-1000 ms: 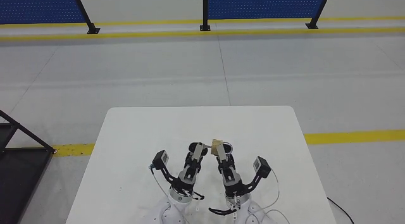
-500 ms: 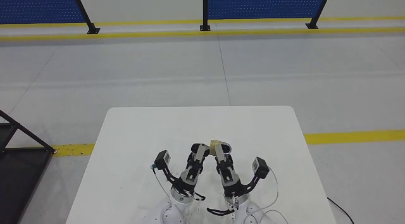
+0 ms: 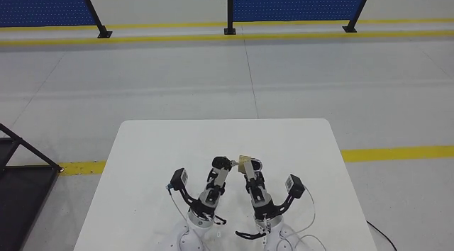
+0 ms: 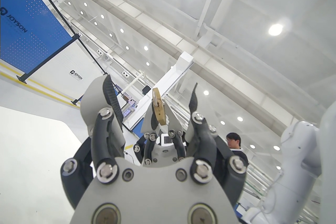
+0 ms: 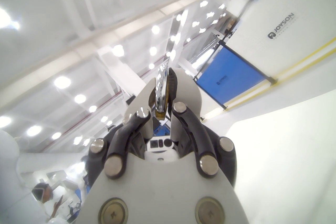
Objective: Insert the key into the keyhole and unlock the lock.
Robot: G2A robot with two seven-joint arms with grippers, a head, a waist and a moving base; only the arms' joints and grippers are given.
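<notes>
from the top view, two arms sit close together over the near side of the white desk [image 3: 177,144]. the right jaws are closed on a small gold lock [image 3: 244,159] and hold it up off the desk. the left jaws are just beside the lock and look apart from it.

in the left wrist view, the left jaws are wide open with nothing between them. a bit farther off, the lock [image 4: 158,109] stands with its thin edge this way, pinched on both sides by the right jaws. a corner of the desk [image 4: 26,143] lies down below.

in the right wrist view, the right jaws squeeze tight on the lock [image 5: 159,99]. the gold part sits low between the pads, and the shiny loop runs up between them to the tips.

here is what i think could go wrong. the left jaws hold no key, so they must get the key first. if they grab it crooked, its tip may miss the hole and scrape the lock. the lock is held only by a pinch on its flat sides. a hard push from the key could make it turn or slip out and fall to the desk. the two arms are very near each other, so a small wrong move could make them bump. a turn that is too strong could twist the whole lock and not open it.
</notes>
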